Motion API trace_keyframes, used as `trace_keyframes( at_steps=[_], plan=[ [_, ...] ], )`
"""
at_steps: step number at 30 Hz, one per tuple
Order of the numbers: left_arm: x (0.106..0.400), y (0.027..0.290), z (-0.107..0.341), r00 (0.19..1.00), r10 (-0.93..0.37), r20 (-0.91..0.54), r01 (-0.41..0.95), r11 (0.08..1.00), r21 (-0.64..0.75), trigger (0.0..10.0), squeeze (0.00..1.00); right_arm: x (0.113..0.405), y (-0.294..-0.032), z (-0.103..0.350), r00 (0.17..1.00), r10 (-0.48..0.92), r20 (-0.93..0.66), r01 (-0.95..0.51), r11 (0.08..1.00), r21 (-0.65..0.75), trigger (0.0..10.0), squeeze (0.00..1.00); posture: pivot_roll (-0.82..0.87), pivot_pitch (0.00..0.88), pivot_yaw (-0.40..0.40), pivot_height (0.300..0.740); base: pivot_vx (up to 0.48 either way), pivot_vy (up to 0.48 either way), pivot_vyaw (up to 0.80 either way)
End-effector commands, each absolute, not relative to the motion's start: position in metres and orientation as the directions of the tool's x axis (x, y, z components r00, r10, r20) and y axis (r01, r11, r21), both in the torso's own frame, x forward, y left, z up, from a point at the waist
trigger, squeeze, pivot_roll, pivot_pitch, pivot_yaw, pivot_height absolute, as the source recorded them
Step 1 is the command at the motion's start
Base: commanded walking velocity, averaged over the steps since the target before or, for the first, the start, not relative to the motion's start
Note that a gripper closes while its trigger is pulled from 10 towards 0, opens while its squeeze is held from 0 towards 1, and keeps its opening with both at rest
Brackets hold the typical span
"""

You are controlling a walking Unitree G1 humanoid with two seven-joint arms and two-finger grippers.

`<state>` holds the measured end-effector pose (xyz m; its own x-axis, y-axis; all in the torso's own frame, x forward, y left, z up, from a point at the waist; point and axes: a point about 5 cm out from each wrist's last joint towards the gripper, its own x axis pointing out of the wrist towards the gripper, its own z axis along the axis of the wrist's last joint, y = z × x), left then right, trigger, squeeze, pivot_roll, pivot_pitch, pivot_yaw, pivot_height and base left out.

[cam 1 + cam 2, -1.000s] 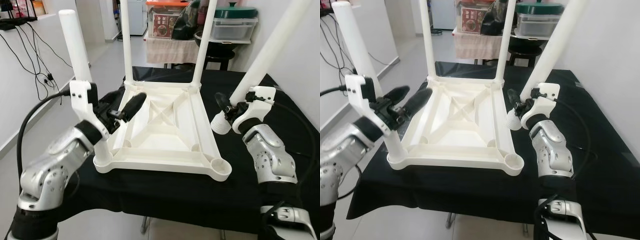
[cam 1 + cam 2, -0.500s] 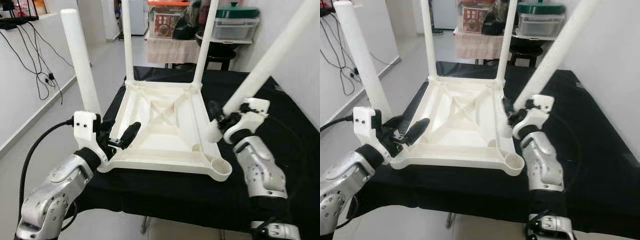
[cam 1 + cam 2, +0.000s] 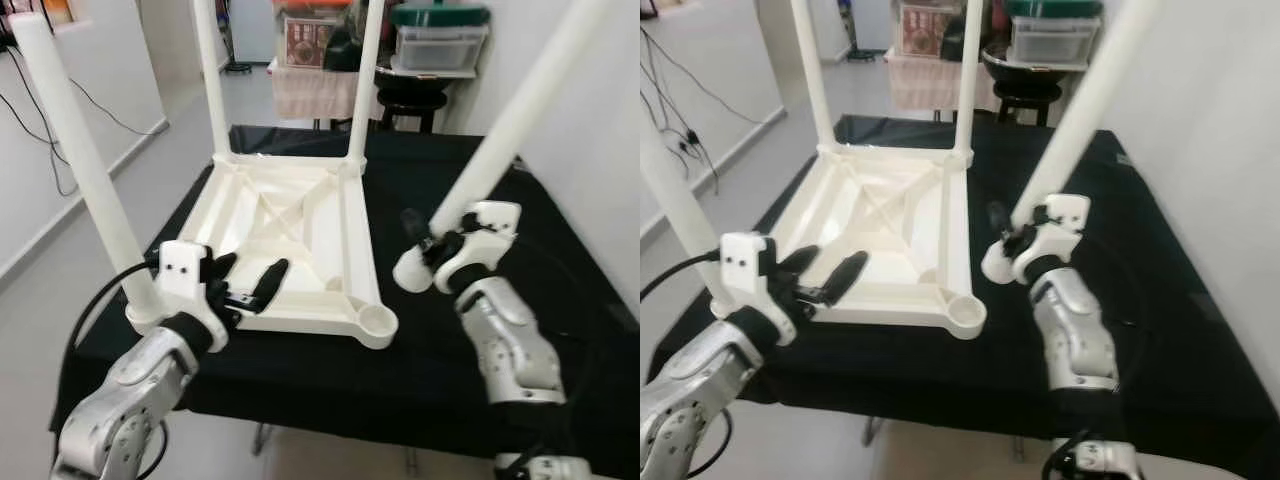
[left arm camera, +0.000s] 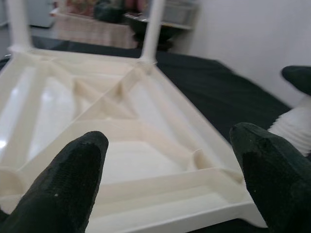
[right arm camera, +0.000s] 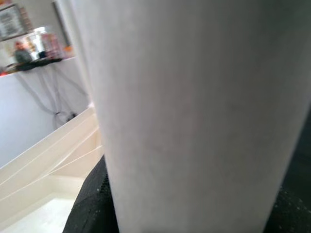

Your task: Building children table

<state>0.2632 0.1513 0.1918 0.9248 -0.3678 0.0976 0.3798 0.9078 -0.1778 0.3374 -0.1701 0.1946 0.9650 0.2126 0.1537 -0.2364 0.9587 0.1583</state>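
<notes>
right gripper [image 3: 432, 252] pinches loose leg [image 3: 505, 138], tilted at frame right | left gripper [image 3: 245, 285] spread over inverted tabletop [image 3: 290, 235] at centre | risk: my slanted leg misses the empty socket [image 3: 371, 321] and nudges the top

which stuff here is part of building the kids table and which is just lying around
For the job: upturned tabletop, three fitted legs, loose leg in right gripper, empty corner socket.
Lying about: storage boxes, stool, wall cables.
</notes>
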Motion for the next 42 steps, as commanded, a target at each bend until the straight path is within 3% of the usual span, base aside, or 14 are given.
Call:
trace_keyframes(
  at_steps=[1, 9, 14, 19, 32, 34, 42],
  plan=[
    [0.263, 0.154, 0.190, 0.933, -0.347, 0.092, 0.358, 0.922, -0.151, 10.0, 0.00, 0.335, -0.168, 0.202, 0.957, 0.215, 0.194, -0.244, 0.960, 0.137, 10.0, 0.00, 0.01, 0.000, -0.034, 0.740, 0.000, 0.000, 0.00],
    [0.263, 0.172, 0.177, 0.973, -0.227, 0.032, 0.228, 0.973, -0.046, 10.0, 0.00, 0.336, -0.165, 0.199, 0.954, 0.232, 0.190, -0.260, 0.956, 0.137, 10.0, 0.00, 0.02, 0.000, -0.037, 0.740, 0.000, 0.000, 0.00],
    [0.261, 0.173, 0.172, 0.975, -0.220, 0.019, 0.220, 0.975, 0.000, 10.0, 0.00, 0.336, -0.162, 0.199, 0.951, 0.246, 0.189, -0.278, 0.946, 0.165, 10.0, 0.00, 0.03, 0.000, -0.038, 0.740, 0.000, 0.000, 0.00],
    [0.258, 0.164, 0.169, 0.952, -0.306, 0.019, 0.306, 0.952, -0.007, 10.0, 0.00, 0.336, -0.156, 0.199, 0.939, 0.284, 0.193, -0.320, 0.926, 0.198, 10.0, 0.00, 0.04, 0.000, -0.040, 0.740, 0.000, 0.000, -0.80],
    [0.251, 0.147, 0.168, 0.909, -0.413, 0.063, 0.416, 0.907, -0.068, 10.0, 0.00, 0.334, -0.148, 0.202, 0.916, 0.338, 0.214, -0.379, 0.905, 0.194, 10.0, 0.00, 0.04, 0.000, -0.034, 0.740, 0.175, 0.000, -0.10],
    [0.248, 0.145, 0.164, 0.899, -0.436, 0.034, 0.437, 0.899, -0.019, 10.0, 0.00, 0.332, -0.143, 0.201, 0.903, 0.371, 0.216, -0.412, 0.891, 0.190, 10.0, 0.00, 0.04, 0.000, -0.033, 0.740, 0.000, -0.439, 0.00],
    [0.245, 0.145, 0.160, 0.909, -0.416, 0.032, 0.417, 0.907, -0.064, 10.0, 0.00, 0.320, -0.129, 0.199, 0.836, 0.499, 0.227, -0.536, 0.832, 0.144, 10.0, 0.00, 0.04, 0.000, -0.032, 0.740, 0.000, -0.360, 0.00]
  ],
)
